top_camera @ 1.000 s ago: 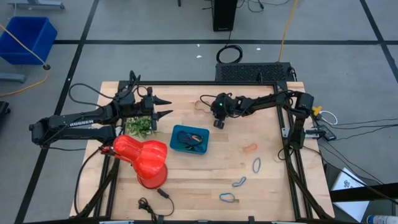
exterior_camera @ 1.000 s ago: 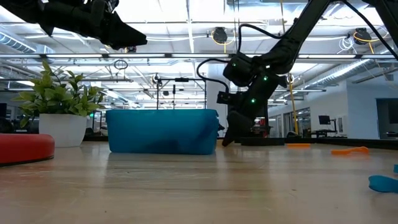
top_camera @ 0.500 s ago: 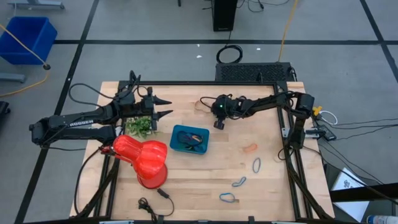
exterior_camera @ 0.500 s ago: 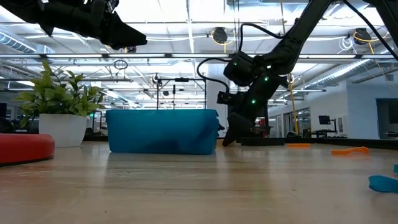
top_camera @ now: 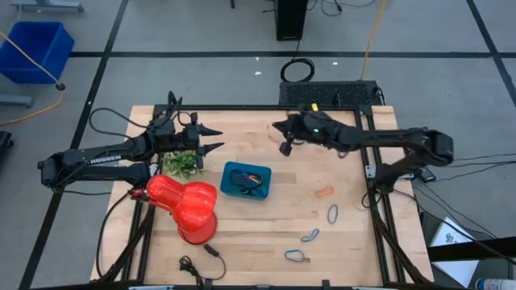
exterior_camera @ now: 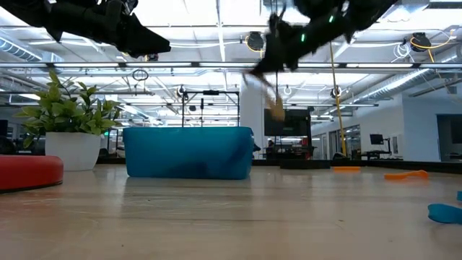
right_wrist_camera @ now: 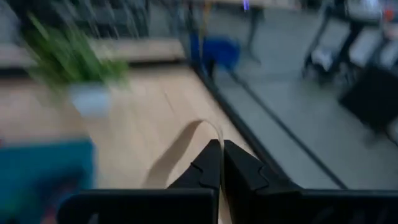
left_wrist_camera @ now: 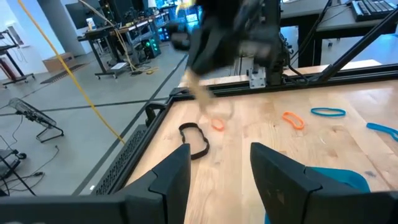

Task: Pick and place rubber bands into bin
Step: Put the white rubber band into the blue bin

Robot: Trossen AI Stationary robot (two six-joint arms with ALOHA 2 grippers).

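Observation:
My right gripper (top_camera: pixel 283 145) is raised over the far middle of the table, shut on a tan rubber band (exterior_camera: pixel 274 103) that hangs below it; the right wrist view shows the band (right_wrist_camera: pixel 186 142) too. The teal bin (top_camera: pixel 246 180) sits mid-table with several bands in it. Loose bands lie on the wood to the right: an orange one (top_camera: pixel 324 192) and blue ones (top_camera: pixel 332 213) (top_camera: pixel 295 256). My left gripper (top_camera: pixel 216 138) is open and empty, held above the table just left of the bin. My right gripper pinches the tan band between its two shut fingertips (right_wrist_camera: pixel 216 155) at one spot on the loop (right_wrist_camera: pixel 211 132). The band (exterior_camera: pixel 275 108) is lifted clear of the table and hangs slack below the fingers.
A red desk lamp stands at the near left. A small potted plant (top_camera: pixel 181 163) stands under my left arm. A black band (left_wrist_camera: pixel 196 140) and an orange one (left_wrist_camera: pixel 216 124) lie near the far edge. A thin black cable (top_camera: pixel 201 259) lies near the front edge.
My right gripper has risen quickly from the table top near the far edge, taking the tan band up with it; the band is now lifted clear and hangs. The right arm has swung and stretched out.

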